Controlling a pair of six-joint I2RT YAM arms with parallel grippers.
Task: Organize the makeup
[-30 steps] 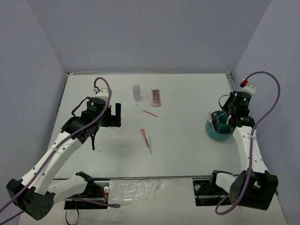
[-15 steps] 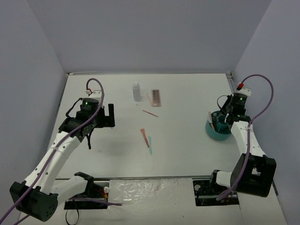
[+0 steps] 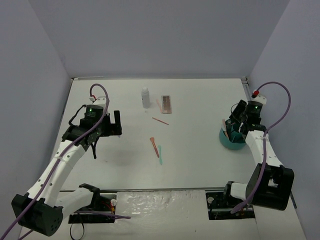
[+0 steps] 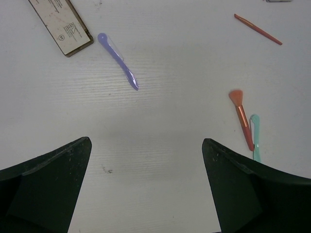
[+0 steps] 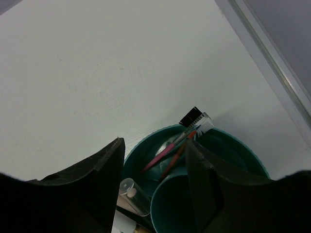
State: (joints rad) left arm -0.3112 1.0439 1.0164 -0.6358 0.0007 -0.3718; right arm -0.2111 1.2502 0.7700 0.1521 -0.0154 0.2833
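We see the left gripper (image 3: 117, 124) hovering over the left half of the white table (image 3: 200, 160), its jaws spread wide with nothing between them. Through its wrist view the left gripper (image 4: 146, 194) looks down on bare tabletop. Farther out and to the left lies a brown-pink palette (image 4: 60, 24), with a purple stick (image 4: 118, 60) just beside its near right corner, not touching. In the top view we cannot find these two, as the left arm covers that spot.

In the middle of the table stands the whitish bottle (image 3: 145, 97), upright, and just right of it lies another palette (image 3: 166, 103), flat. Nearer to us lies a thin red-pink stick (image 3: 160, 120). Nearer again, the orange-pink brush (image 3: 154, 146) and the teal stick (image 3: 160, 155) lie side by side, close together.

At the right, the right gripper (image 3: 238, 115) hangs over the round teal tub (image 3: 233, 144). Its jaws stand apart and pinch nothing. Between its fingers (image 5: 97, 184) we see inside the tub (image 5: 243, 150) a brown stick (image 5: 177, 158) and a black-tipped brush (image 5: 190, 116) with a pink handle, both leaning toward the far rim. A small clear tube (image 5: 133, 194) sits in a nearer compartment.
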